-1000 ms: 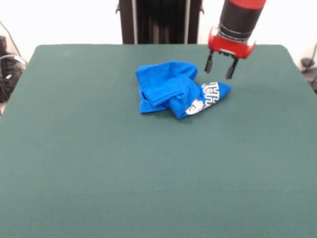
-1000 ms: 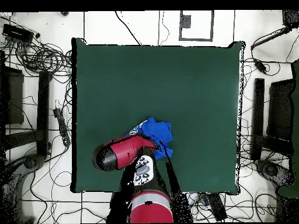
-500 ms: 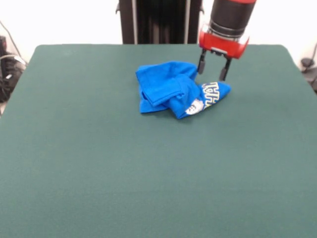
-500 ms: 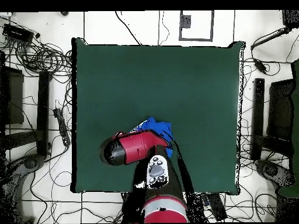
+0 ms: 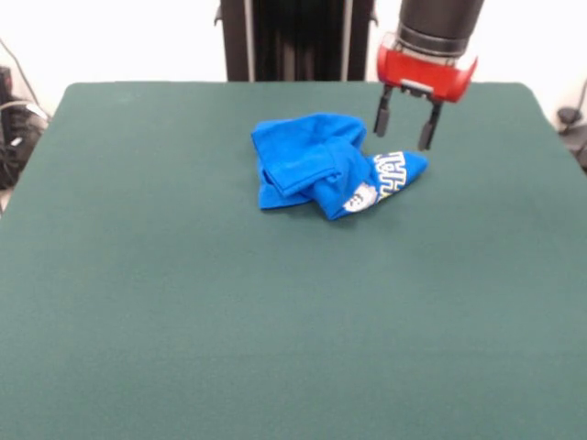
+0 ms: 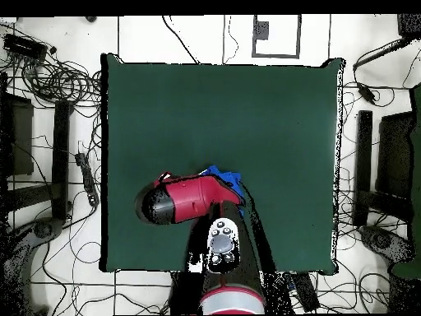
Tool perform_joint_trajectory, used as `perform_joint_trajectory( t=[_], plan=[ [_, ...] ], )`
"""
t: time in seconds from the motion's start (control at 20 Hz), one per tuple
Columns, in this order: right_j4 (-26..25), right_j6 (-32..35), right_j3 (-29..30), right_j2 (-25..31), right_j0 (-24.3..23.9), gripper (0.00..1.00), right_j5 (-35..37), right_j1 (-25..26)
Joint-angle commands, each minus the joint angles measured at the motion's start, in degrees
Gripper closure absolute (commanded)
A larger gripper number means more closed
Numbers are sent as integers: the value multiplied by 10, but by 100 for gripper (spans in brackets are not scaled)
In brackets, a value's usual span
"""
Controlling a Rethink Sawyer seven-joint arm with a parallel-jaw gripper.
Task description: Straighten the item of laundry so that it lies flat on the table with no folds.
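The gripper (image 5: 404,131) is hanging empty, fingers spread, just above the crumpled shirt's (image 5: 323,167) far right corner, mid-table (image 5: 183,321). Approach step; next, descending to pinch that printed edge.

The desk (image 5: 183,321) lies bare on every side of the crumpled blue shirt (image 5: 326,165), with the widest open stretch in front of it in the front view. Only the shirt stands in the way. The tool (image 5: 404,128) hangs above its printed end, fingers parted.
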Motion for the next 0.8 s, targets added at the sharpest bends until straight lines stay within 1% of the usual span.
perform_joint_trajectory(
  t=[0.05, 0.4, 0.6, 0.8],
  plan=[
    [29, 71, -17, 11, 41, 0, 23, 25],
    [33, 77, -20, 0, 49, 0, 6, 37],
    [38, 62, -8, 14, 29, 0, 0, 35],
    [18, 32, -3, 18, 9, 0, -11, 30]
  ],
)
